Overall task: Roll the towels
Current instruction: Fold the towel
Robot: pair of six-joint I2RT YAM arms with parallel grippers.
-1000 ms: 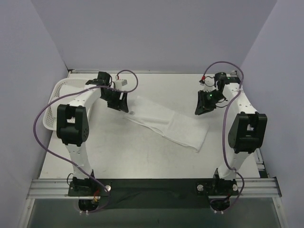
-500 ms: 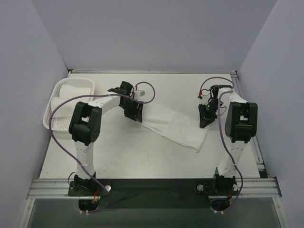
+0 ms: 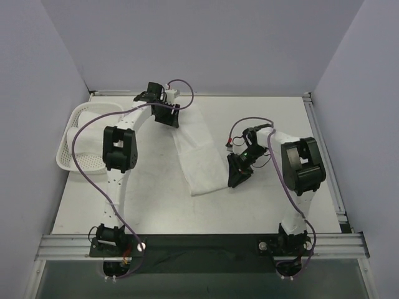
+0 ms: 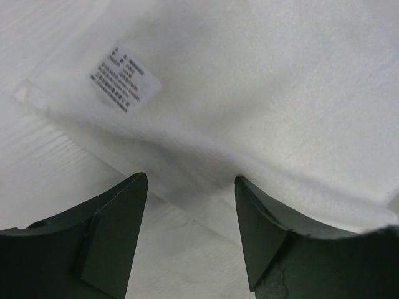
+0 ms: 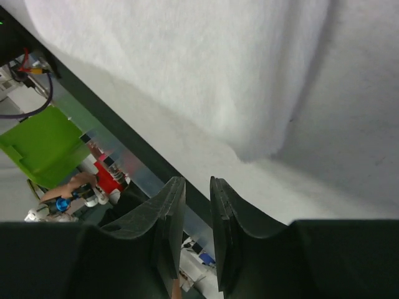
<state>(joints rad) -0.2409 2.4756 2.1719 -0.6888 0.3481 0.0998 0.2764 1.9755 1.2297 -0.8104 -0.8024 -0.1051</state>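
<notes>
One white towel [image 3: 196,156] lies flat as a long strip, running from the back of the table toward the front. My left gripper [image 3: 167,116] hovers at its far end. In the left wrist view that gripper [image 4: 190,177] is open over the towel's [image 4: 262,93] edge, near the small label [image 4: 124,78], with nothing between the fingers. My right gripper [image 3: 235,177] is low beside the towel's near right corner. Seen from the right wrist, this gripper [image 5: 196,180] has its jaws only slightly apart and empty, just off the towel [image 5: 206,62].
A white lattice basket [image 3: 68,159] stands at the left edge of the table, behind the left arm. Purple cables loop off both arms. A metal rail [image 3: 199,246] runs along the near edge, and grey walls close in on three sides.
The towel has swung from lying slantwise toward the right to lying nearly front to back. The left gripper moved to the back; the right gripper moved left and nearer.
</notes>
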